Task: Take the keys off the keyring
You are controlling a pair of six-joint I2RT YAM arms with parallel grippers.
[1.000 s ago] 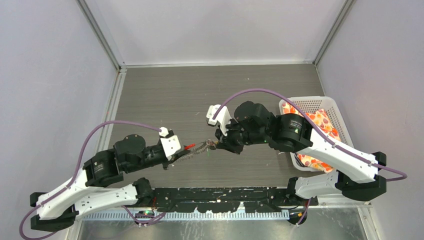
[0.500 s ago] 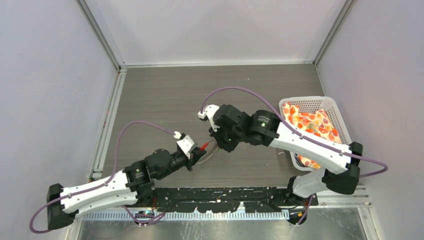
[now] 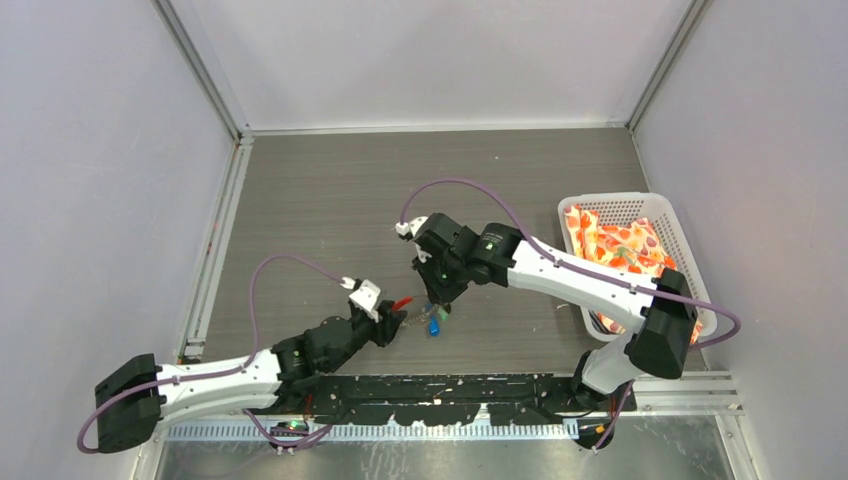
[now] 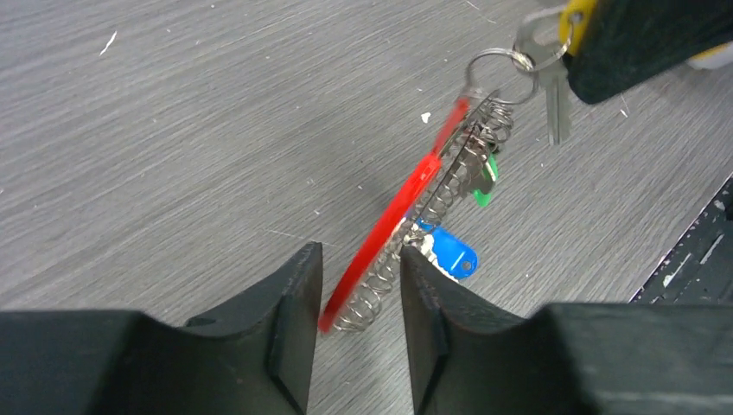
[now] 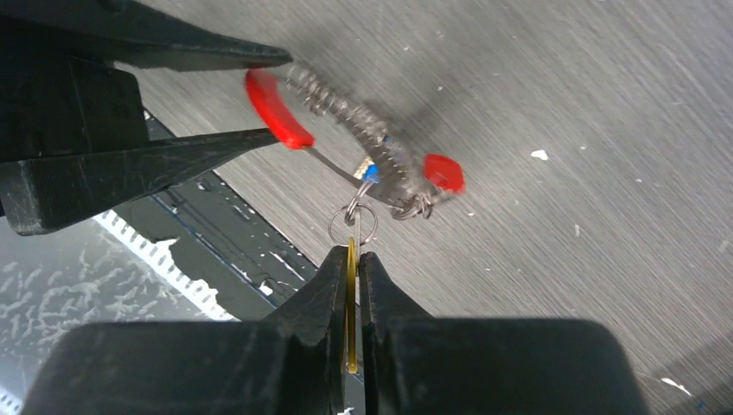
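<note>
Stretched low near the front edge's middle, the left gripper [image 4: 359,259] is opening around the keyring [image 4: 451,183] while the right gripper [image 5: 355,256] is pinching its yellow key [image 5: 351,298]; the right-edge basket [image 3: 611,202] is holding orange-patterned packets [image 3: 622,246].

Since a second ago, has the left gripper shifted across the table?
Yes. The left gripper, jaws opening around the keyring, has moved right toward the white basket and toward the near edge of the table.

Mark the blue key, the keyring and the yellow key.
blue key [image 4: 451,253]: left wrist view, on its plastic tag head.
keyring [image 4: 421,177]: left wrist view, on its red section.
yellow key [image 5: 351,303]: right wrist view, on its yellow edge.
</note>
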